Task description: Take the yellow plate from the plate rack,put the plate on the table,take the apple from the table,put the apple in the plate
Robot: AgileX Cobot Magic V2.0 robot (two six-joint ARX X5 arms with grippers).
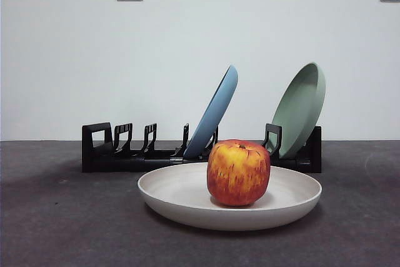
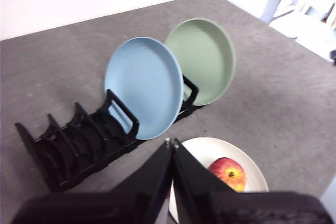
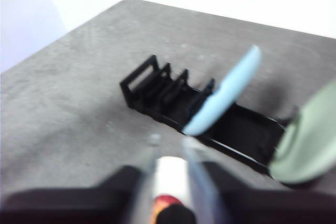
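The cream yellow plate (image 1: 181,192) lies flat on the dark grey table (image 1: 56,223), in front of the black plate rack (image 1: 100,151). The red and yellow apple (image 1: 239,173) stands upright in the middle of the plate. No gripper shows in the front view. In the left wrist view, my left gripper (image 2: 171,142) is shut and empty, high above the table, with the plate (image 2: 210,153) and apple (image 2: 228,173) below it. In the blurred right wrist view, my right gripper (image 3: 170,142) is open and empty above the plate (image 3: 170,179) and apple (image 3: 164,203).
A light blue plate (image 1: 215,114) leans in the middle of the rack and a pale green plate (image 1: 303,107) leans at its right end. The rack's left slots (image 2: 68,150) hold nothing. A white wall with two sockets stands behind.
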